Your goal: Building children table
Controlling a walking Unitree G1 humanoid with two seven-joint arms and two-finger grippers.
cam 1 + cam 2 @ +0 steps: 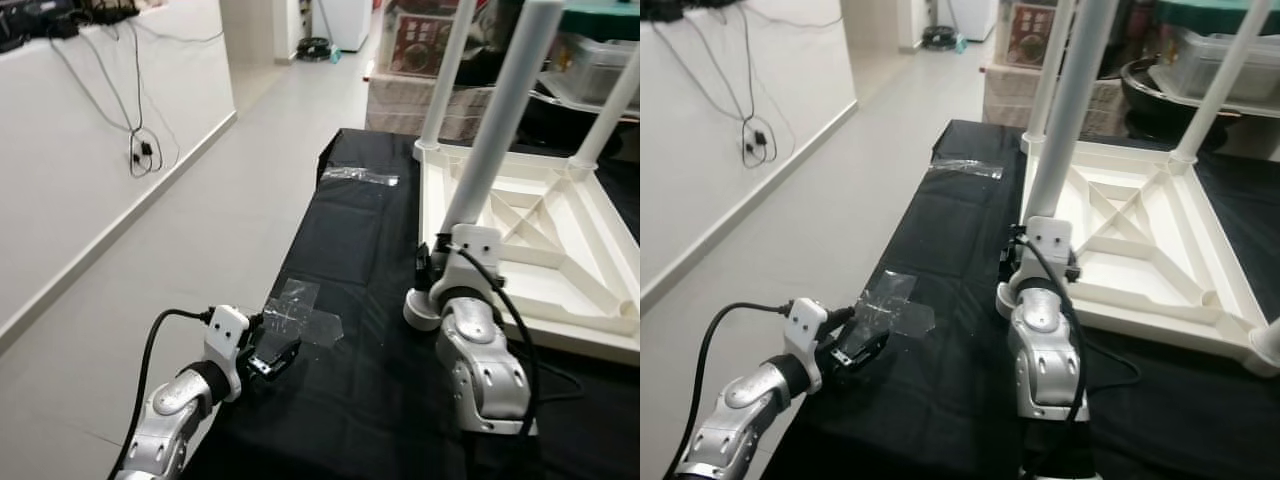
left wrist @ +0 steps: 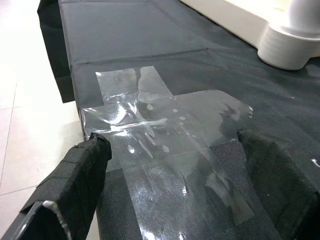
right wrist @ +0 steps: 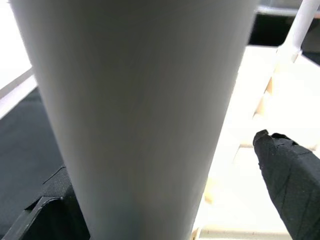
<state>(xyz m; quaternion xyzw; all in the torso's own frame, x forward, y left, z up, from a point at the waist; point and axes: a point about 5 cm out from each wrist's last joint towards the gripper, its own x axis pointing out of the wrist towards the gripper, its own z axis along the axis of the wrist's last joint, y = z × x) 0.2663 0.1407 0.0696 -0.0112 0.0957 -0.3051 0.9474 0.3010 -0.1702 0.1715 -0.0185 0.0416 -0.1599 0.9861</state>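
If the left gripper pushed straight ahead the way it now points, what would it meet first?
Probably the crossed strips of clear tape on the black cloth-covered table ahead of the left gripper; further on, the white table leg's ribbed base.

My arms are silver with white wrist housings; my left gripper (image 1: 272, 357) has matt black fingers (image 2: 80, 170). The table (image 1: 560, 260) is white all over, ribbed underside included, and its leg (image 1: 495, 130) is plain white. The cloth (image 1: 360, 250) is black. The tape (image 2: 165, 145) is clear and glossy. The floor (image 1: 200, 230) is pale grey; the wall (image 1: 70, 140) is white with black cables (image 1: 138, 150).
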